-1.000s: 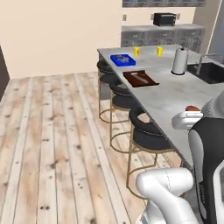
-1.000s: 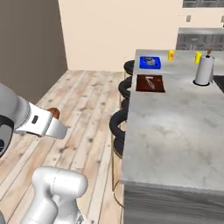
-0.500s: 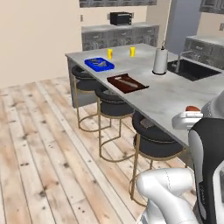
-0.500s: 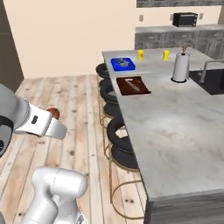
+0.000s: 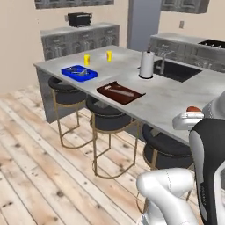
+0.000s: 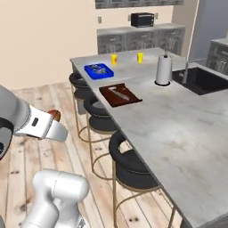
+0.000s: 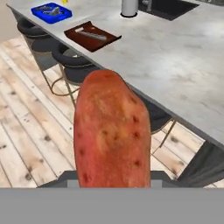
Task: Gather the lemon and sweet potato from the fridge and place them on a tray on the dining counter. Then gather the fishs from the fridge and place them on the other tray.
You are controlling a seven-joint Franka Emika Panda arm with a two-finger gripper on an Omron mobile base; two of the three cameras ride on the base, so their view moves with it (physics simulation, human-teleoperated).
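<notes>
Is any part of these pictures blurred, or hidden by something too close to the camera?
Hand view: the sweet potato stands so close to the lens that it covers the middle, and its skin looks soft; the reddish-brown tray and blue tray behind stay clear. Left base view: even light, faint shadows under the stools. Right base view: far cabinets slightly soft.

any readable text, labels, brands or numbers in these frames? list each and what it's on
None readable.
Sweet potato in the gripper: bare skin, no sticker.
Blue tray, reddish-brown tray, two yellow cups: plain, no print.
Paper towel roll: no marking.
Dark appliance on the back counter: too small to tell.
</notes>
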